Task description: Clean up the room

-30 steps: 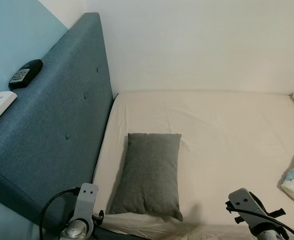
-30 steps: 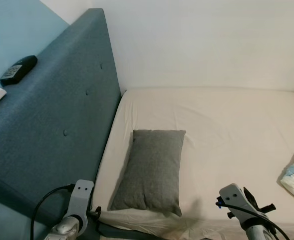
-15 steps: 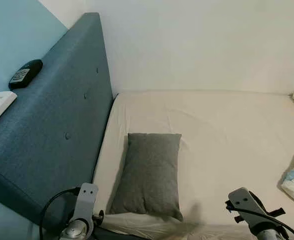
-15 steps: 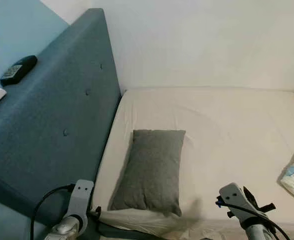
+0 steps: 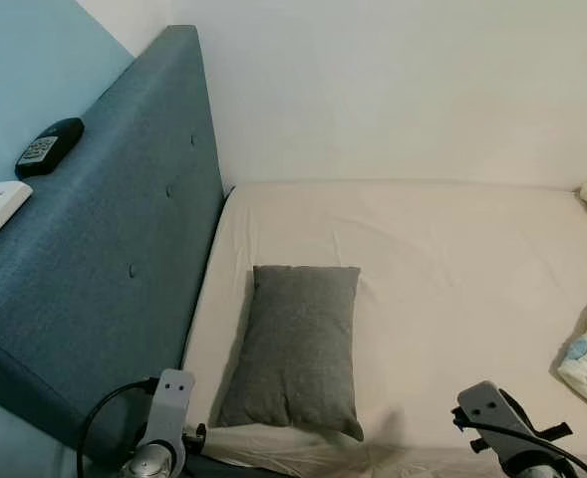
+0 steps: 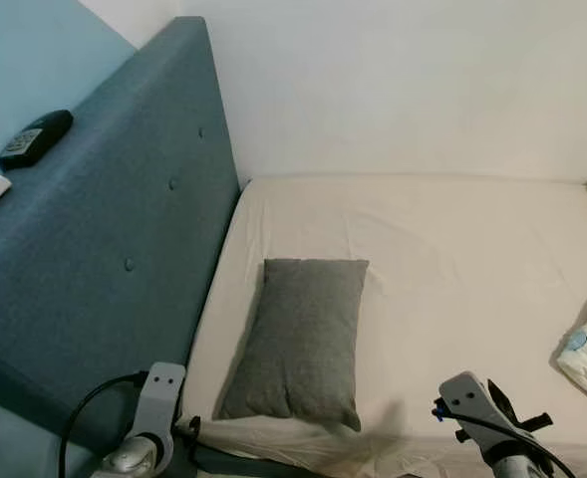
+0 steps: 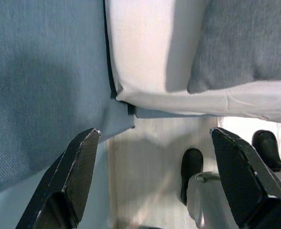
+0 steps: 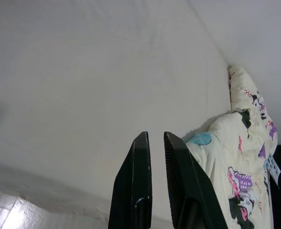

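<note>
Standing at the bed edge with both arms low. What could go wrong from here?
The left claw hangs open beside the bed corner and blue headboard; raising it may snag the frame or sheet. The grey pillow lies near the mattress edge and could be nudged off. Two remotes perch atop the headboard; bumping it might drop them.

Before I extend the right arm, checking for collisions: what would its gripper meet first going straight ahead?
Probably the bare white bed sheet, with the cream printed quilt bunched off to the right of the gripper; depth is unclear.
</note>
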Robot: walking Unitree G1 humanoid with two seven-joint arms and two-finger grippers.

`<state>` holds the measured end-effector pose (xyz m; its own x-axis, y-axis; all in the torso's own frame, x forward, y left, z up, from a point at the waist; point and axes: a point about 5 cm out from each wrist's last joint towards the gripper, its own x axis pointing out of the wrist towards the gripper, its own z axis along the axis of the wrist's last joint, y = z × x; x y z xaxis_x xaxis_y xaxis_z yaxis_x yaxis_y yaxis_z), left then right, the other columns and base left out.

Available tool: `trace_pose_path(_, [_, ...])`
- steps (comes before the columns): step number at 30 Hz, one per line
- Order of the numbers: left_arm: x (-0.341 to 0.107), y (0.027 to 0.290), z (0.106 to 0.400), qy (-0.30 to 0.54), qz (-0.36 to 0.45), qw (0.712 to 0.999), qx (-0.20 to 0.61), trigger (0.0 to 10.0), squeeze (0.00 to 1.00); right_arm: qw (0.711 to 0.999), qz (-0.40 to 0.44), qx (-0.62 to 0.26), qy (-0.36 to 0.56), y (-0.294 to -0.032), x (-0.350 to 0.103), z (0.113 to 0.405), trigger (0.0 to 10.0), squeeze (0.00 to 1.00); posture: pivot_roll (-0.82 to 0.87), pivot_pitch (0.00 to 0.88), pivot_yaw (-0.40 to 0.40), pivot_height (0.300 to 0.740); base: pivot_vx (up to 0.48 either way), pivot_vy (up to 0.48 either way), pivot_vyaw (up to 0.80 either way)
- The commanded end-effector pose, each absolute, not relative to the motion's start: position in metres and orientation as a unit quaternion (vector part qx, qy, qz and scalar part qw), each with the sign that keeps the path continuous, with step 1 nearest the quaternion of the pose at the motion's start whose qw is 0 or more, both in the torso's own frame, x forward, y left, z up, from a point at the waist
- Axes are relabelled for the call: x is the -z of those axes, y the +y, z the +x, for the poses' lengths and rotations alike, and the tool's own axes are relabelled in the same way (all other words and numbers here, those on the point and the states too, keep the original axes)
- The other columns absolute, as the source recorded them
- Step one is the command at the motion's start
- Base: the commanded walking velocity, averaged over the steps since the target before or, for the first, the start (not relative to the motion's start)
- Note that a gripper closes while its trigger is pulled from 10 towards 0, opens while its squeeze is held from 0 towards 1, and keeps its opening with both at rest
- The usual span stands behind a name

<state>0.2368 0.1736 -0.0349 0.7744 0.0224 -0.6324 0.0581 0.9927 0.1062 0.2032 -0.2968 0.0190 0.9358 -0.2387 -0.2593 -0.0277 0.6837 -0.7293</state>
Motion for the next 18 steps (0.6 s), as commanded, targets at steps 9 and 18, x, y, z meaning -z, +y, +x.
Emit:
trace_pose_path(9, [0.0351,0.1747,0.2381,0.340,0.066,0.938,0.016,10.0,0.00,0.903,-0.392,0.059,0.166,-0.2968,-0.0194,0.1973,10.0,0.00,0.01,0.163,-0.004,0.740,0.000,0.000,0.00])
trace_pose_path(18, [0.0369,0.1727,0.2368,0.343,0.065,0.937,0.018,10.0,0.00,0.903,-0.392,0.059,0.164,-0.2940,-0.0195,0.1958,10.0,0.00,-0.01,0.166,-0.003,0.740,0.000,0.000,0.00])
